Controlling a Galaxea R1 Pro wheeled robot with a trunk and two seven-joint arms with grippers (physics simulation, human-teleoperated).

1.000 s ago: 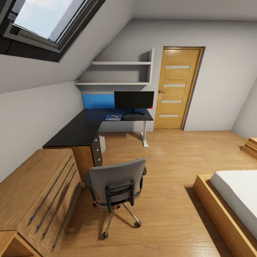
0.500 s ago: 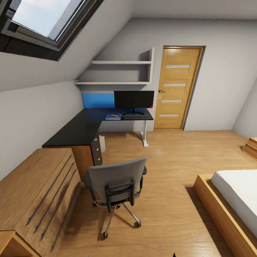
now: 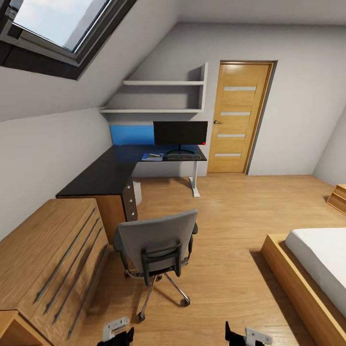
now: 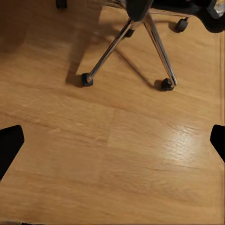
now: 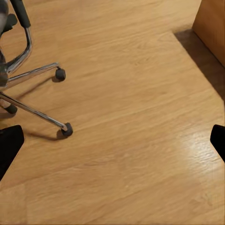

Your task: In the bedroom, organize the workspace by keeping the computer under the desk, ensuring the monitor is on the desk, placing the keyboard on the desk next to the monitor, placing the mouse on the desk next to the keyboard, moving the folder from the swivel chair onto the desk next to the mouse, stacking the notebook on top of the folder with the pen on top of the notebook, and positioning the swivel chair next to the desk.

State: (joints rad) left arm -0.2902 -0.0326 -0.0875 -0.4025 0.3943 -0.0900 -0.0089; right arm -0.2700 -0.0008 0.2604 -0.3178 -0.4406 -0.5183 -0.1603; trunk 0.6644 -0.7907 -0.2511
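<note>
Floor (image 3: 230, 211): I see light wood planks.
Walls (image 3: 298, 110): grey, sloped, with skylight (image 3: 62, 24).
Door (image 3: 238, 117): wooden, shut.
Shelves (image 3: 163, 96): two, white.
Bed (image 3: 312, 269): white mattress.
Drawer unit (image 3: 53, 259): wooden.

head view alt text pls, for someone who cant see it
A grey swivel chair stands on the wood floor, its back to the camera, apart from a black L-shaped desk in an attic bedroom corner. A monitor, keyboard and blue folder sit on the desk's far end; both gripper tips, left and right, show low.
</note>
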